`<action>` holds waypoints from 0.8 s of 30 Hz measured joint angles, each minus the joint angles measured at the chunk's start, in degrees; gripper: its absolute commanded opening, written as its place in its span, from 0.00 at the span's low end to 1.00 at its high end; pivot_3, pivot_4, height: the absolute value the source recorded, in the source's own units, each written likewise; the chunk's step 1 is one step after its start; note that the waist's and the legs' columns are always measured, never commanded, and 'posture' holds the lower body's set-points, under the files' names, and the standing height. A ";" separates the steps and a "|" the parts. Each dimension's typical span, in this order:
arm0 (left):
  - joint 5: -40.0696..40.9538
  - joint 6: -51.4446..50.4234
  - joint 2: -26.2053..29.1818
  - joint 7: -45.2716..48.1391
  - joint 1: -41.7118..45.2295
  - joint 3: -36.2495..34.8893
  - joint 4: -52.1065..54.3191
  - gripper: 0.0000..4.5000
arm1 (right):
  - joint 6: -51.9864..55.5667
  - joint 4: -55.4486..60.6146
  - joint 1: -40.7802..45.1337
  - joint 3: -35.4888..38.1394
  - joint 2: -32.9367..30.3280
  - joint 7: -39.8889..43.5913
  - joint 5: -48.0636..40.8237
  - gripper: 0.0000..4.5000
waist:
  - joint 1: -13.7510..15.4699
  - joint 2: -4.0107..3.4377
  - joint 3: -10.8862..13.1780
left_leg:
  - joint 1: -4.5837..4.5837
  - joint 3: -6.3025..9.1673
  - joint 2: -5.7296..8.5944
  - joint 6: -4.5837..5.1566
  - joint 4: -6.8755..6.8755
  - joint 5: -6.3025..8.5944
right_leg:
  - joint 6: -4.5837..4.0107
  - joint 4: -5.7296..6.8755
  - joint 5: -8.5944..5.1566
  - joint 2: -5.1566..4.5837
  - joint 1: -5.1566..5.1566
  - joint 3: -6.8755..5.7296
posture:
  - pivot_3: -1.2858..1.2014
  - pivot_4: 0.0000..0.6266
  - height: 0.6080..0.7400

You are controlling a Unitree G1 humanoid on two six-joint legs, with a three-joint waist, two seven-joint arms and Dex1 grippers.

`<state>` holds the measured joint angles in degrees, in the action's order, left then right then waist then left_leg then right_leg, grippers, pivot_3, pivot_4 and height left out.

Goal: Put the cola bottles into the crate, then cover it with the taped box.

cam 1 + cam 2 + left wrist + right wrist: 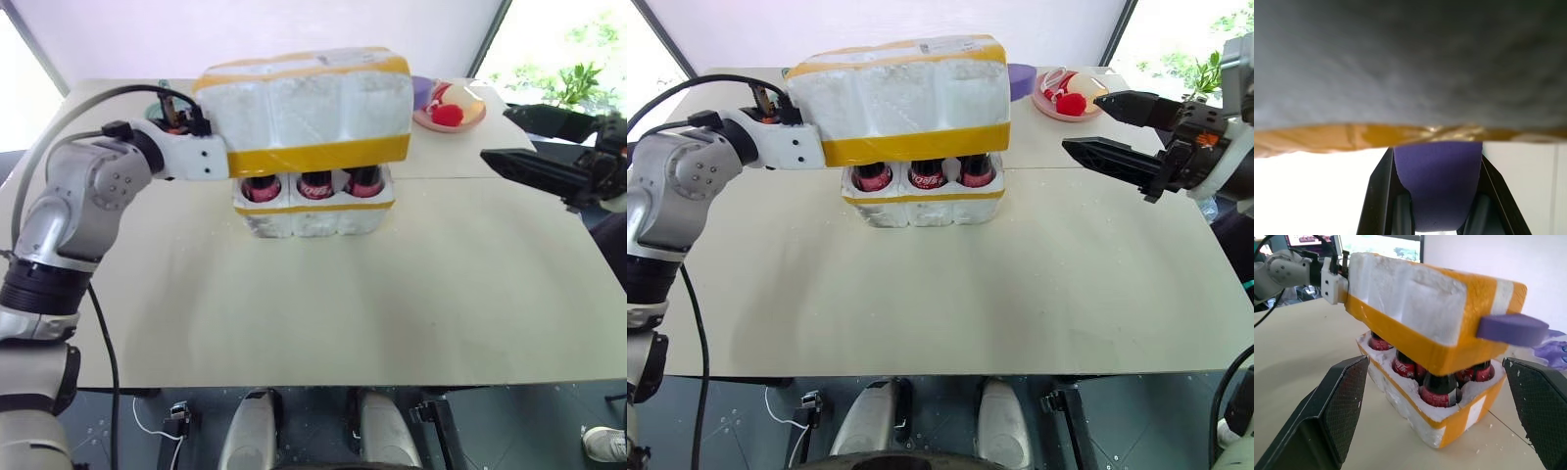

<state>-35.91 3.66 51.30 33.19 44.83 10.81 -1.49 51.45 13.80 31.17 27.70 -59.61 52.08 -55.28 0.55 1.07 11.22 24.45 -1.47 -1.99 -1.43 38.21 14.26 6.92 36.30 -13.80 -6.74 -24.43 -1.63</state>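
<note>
Grainy white foam on the taped box [313, 98] and crate [313, 217], glossy yellow tape; matt beige table [323, 304]

The box [309, 108] sits over the bottles [315, 183] and hides their caps and necks; the head views show three red labels in the gap, and the far row is out of sight. The left hand's fingertips are hidden behind the box's left end. In the left wrist view the box's left end is a grey blur. The right hand [1107, 125] is cut by the right edge of the left eye view. A plate [460, 116] at the far right of the counter [323, 313] holds red items too small to identify.
</note>
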 measured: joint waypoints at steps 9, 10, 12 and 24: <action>-7.14 6.77 0.99 -8.64 -6.07 -0.29 2.39 0.38 | -1.17 -0.91 1.09 -1.98 0.14 -0.41 0.40 1.00 | 0.12 0.00 0.00 | -0.01 0.00 0.00 0.00 0.00 0.00 | 0.00 0.00 0.00 0.00 0.00 0.00 | 0.52 0.24 0.97; -7.26 7.08 1.00 -8.68 -7.02 -0.32 2.49 0.48 | -1.19 -1.10 1.09 -2.08 0.14 -0.39 0.41 1.00 | 0.13 -0.01 0.00 | 0.00 0.00 0.00 0.00 0.00 0.00 | 0.00 0.00 0.00 -0.01 0.00 0.00 | 0.52 0.24 0.97; -7.22 7.44 0.96 -8.67 -8.67 -0.29 2.51 0.72 | -1.28 -1.38 1.07 -2.29 0.13 -0.24 0.54 1.00 | 0.13 0.00 0.00 | 0.00 0.00 0.00 0.00 0.00 0.00 | 0.00 0.01 0.00 -0.01 0.00 0.00 | 0.52 0.24 0.97; 5.56 10.90 2.61 -8.34 -22.63 -11.35 5.63 0.99 | -4.11 -1.60 -5.98 -2.78 -1.61 4.26 5.20 1.00 | -0.04 -0.01 -0.01 | -0.03 0.00 -0.03 0.00 -0.02 0.00 | -0.01 0.00 0.00 -0.01 0.00 0.00 | 0.52 0.24 0.97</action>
<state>-30.35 14.56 53.91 24.85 22.20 -0.54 4.15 47.35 12.21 25.19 24.93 -61.22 56.35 -50.09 0.51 1.06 11.21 24.42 -1.47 -2.02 -1.42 38.20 14.27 6.91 36.30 -13.79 -6.75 -24.43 -1.63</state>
